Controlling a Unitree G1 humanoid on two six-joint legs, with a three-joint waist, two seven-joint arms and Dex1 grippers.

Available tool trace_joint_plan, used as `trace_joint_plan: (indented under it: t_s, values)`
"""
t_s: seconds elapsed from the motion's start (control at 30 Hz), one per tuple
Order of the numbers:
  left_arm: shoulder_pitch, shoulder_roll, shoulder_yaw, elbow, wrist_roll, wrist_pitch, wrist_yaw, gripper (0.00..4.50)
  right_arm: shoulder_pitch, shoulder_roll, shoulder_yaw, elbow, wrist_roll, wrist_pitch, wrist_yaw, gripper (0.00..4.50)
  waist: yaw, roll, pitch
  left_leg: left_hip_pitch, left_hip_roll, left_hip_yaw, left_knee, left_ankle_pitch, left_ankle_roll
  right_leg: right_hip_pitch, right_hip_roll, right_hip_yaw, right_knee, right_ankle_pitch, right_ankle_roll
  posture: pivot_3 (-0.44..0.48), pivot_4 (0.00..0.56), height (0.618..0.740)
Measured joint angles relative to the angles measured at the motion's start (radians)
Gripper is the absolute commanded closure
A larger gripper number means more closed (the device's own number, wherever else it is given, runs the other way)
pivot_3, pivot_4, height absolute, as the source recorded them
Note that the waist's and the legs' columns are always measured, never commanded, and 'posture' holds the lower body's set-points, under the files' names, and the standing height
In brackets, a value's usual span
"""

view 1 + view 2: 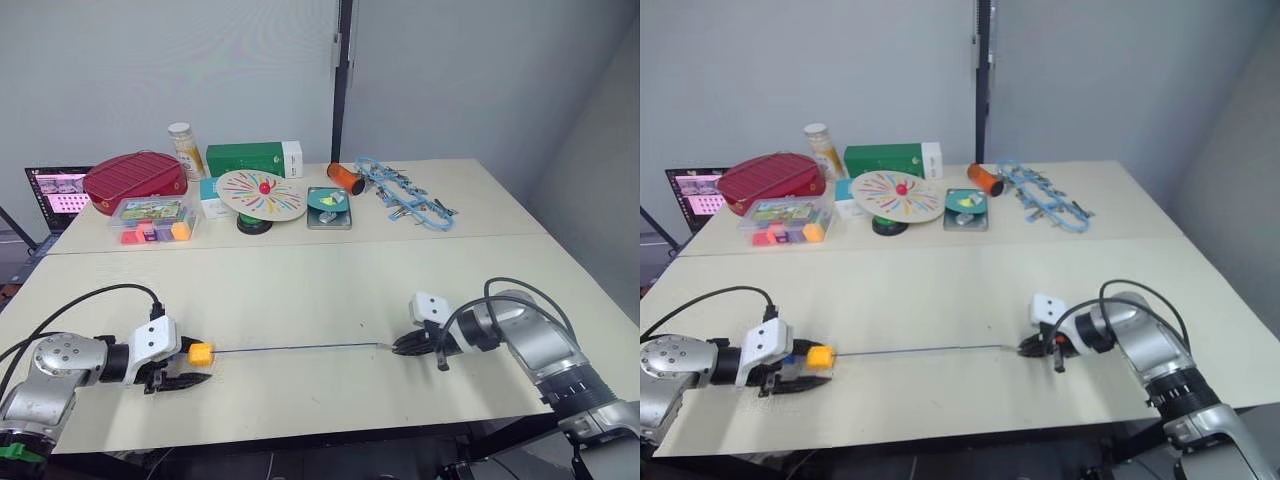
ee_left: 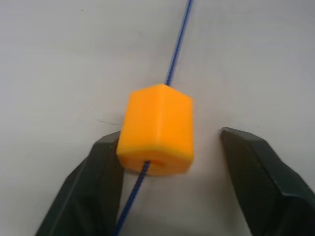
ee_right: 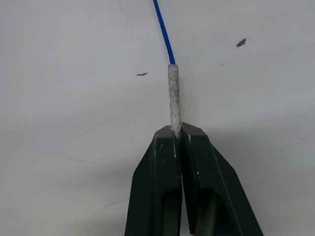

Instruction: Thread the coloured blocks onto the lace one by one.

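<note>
Along the tabletop's (image 1: 300,300) near edge the lace (image 1: 290,348) runs taut between both arms, each stretched low and inward. The right hand (image 3: 176,135) is clamped tight on the pale stiff tip (image 3: 173,93). The left hand (image 2: 170,162) gapes wide around the threaded orange-yellow block (image 2: 156,129), one finger touching. No readable writing anywhere.
</note>
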State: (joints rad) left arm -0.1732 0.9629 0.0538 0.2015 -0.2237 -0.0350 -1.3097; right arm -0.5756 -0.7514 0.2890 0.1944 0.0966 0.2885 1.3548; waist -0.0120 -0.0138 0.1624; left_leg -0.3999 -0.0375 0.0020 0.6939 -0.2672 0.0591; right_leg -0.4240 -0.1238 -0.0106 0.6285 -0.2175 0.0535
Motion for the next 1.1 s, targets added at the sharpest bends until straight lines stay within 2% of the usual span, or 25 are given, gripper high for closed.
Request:
trace_joint_plan:
  t_s: [0.1, 0.23, 0.4, 0.67, 0.77, 0.97, 1.1]
  values:
    - [-0.067, 0.068, -0.036, -0.001, 0.042, 0.038, -0.03, 0.28, 0.002, 0.0, 0.0, -0.008, 0.0, 0.002, -0.003, 4.5, 0.0, -0.001, 0.0, -0.001, 0.0, 0.0, 0.0, 0.0, 0.0, 0.0, 0.001, 0.0, 0.0, 0.0, 0.0, 0.0, 0.15, 0.74]
    - [-0.164, 0.115, -0.08, -0.016, 0.092, 0.096, -0.051, 0.28, 0.016, -0.001, -0.004, -0.028, 0.001, 0.008, -0.01, 4.5, 0.001, -0.001, 0.0, -0.001, -0.001, 0.0, 0.0, 0.0, 0.0, 0.0, 0.001, -0.001, 0.0, 0.0, 0.0, 0.0, 0.15, 0.74]
    - [-0.229, 0.12, -0.17, -0.11, 0.118, 0.198, -0.104, 0.28, 0.039, 0.0, -0.012, -0.054, 0.005, 0.016, -0.025, 4.5, 0.0, -0.001, 0.0, -0.001, 0.0, 0.001, 0.0, 0.0, 0.001, 0.0, 0.002, -0.001, 0.001, 0.0, 0.0, 0.0, 0.15, 0.74]
    - [-0.308, 0.104, -0.279, -0.121, 0.239, 0.239, -0.09, 0.28, 0.041, 0.0, -0.013, -0.062, 0.004, 0.028, -0.03, 4.5, 0.0, -0.001, 0.001, -0.002, 0.0, 0.001, 0.001, 0.0, 0.001, 0.001, 0.003, -0.001, 0.001, 0.0, 0.001, 0.0, 0.15, 0.74]
    - [-0.326, 0.104, -0.297, -0.124, 0.267, 0.261, -0.09, 1.12, 0.041, 0.001, -0.013, -0.063, 0.004, 0.028, -0.03, 4.5, 0.0, -0.001, 0.001, -0.002, 0.0, 0.001, 0.001, 0.0, 0.001, 0.001, 0.003, 0.0, 0.001, 0.0, 0.001, 0.0, 0.15, 0.74]
    - [-0.327, 0.104, -0.322, -0.15, 0.3, 0.296, -0.098, 3.11, 0.042, 0.0, -0.014, -0.063, 0.004, 0.028, -0.031, 4.5, 0.0, -0.002, 0.001, -0.002, 0.0, 0.001, 0.001, 0.0, 0.001, 0.001, 0.003, 0.0, 0.001, 0.0, 0.001, 0.0, 0.15, 0.74]
    - [-0.327, 0.105, -0.326, -0.173, 0.309, 0.302, -0.101, 3.19, 0.046, -0.004, -0.018, -0.064, 0.005, 0.028, -0.028, 4.5, 0.0, -0.002, 0.001, -0.002, 0.0, 0.001, 0.002, 0.0, 0.001, 0.001, 0.003, 0.0, 0.001, 0.0, 0.001, 0.0, 0.15, 0.74]
